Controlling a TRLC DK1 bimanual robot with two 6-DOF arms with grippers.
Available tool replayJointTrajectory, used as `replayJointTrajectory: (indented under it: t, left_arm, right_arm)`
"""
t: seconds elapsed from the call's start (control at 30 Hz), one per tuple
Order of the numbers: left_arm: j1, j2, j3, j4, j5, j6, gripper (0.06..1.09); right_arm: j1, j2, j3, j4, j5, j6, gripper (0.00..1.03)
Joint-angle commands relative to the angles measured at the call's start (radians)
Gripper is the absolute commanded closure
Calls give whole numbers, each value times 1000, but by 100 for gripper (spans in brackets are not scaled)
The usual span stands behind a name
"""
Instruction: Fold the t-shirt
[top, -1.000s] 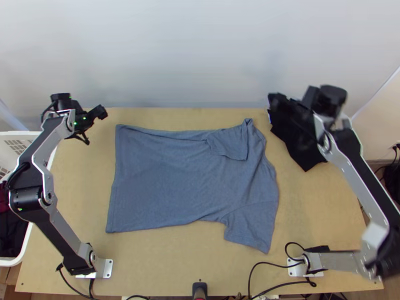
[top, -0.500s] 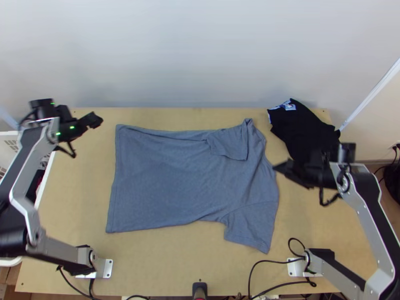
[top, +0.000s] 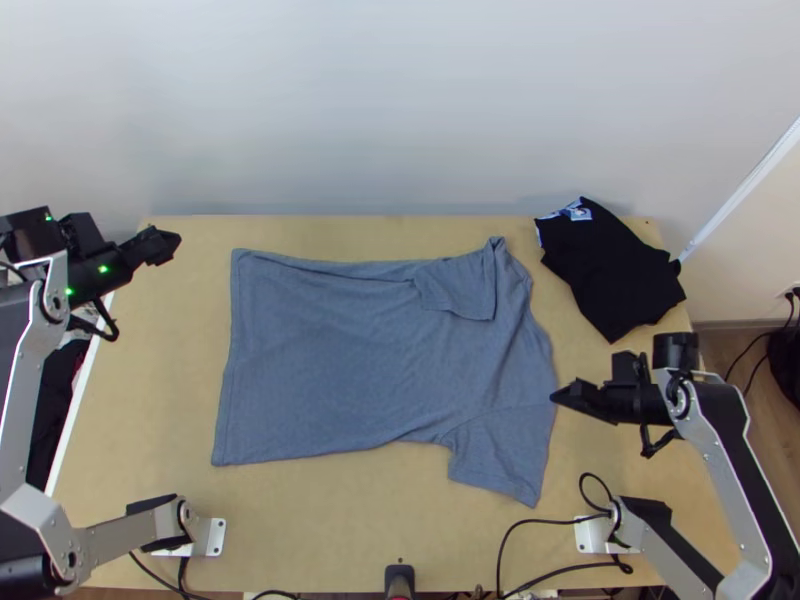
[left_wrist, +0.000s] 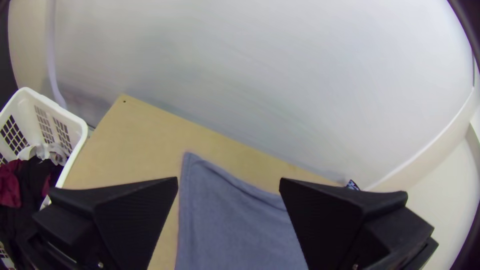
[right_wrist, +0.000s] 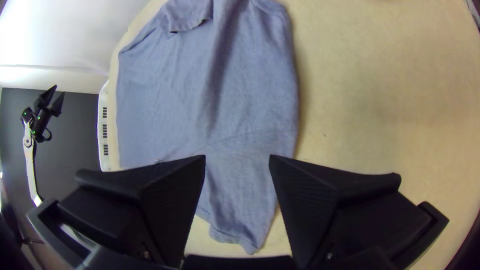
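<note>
Left jaws wide open; right jaws too, seemingly over t-shirt's edge.

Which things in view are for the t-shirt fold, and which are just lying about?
For the job:
grey-blue t-shirt, mostly spread, one sleeve turned inward
left hand, open
right hand, open

Lying about:
black garment
white basket of clothes

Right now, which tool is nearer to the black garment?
Right: the right tool is below the black garment in the top view; the left tool is across the table, beyond the t-shirt.
</note>
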Motion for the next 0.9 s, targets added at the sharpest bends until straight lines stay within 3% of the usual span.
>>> replayJointTrajectory:
  t: [0.0, 0.43, 0.53, 0.87]
  left_arm:
    - [3, -30, -38, -14, 10, 21, 10]
    - [8, -37, -63, -10, 10, 27, 10]
    - [8, -31, -63, -10, 10, 27, 10]
    - [2, -22, -63, -7, 10, 27, 10]
  right_arm:
    - [-23, 58, -26, 0, -12, -41, 45]
    - [-78, 268, -32, 59, -12, -124, 46]
    - [-87, 305, -32, 105, -12, -127, 61]
    - [-75, 373, -31, 175, -12, -120, 61]
